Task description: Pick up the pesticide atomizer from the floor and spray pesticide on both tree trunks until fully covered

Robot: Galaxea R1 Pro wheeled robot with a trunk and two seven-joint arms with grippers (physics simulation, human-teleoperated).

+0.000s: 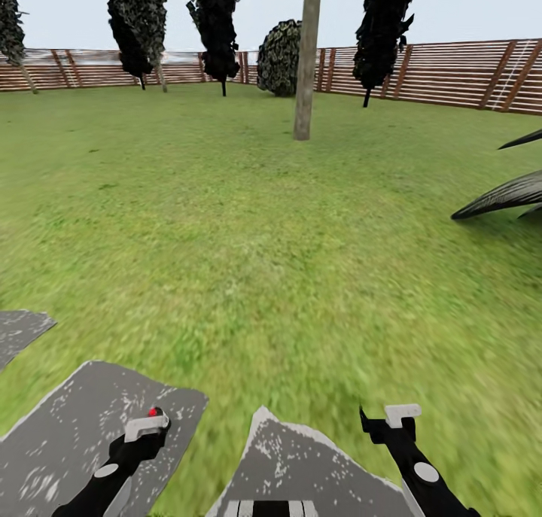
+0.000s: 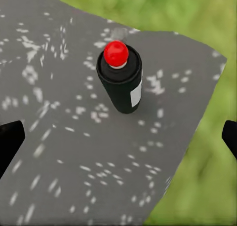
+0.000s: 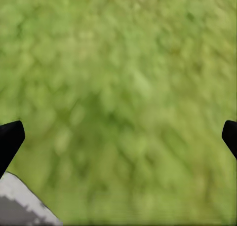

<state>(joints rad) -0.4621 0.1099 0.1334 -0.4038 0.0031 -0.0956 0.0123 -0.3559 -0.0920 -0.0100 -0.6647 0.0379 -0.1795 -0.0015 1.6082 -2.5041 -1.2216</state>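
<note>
Left hand [image 2: 118, 137] wide above upright atomizer [image 2: 120, 78] (red-capped) on stepping stone [image 2: 59, 152]

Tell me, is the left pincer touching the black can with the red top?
Apart. In the left wrist view the pincer's fingertips sit at the picture's edges, with bare grey stone between them and the can.
</note>
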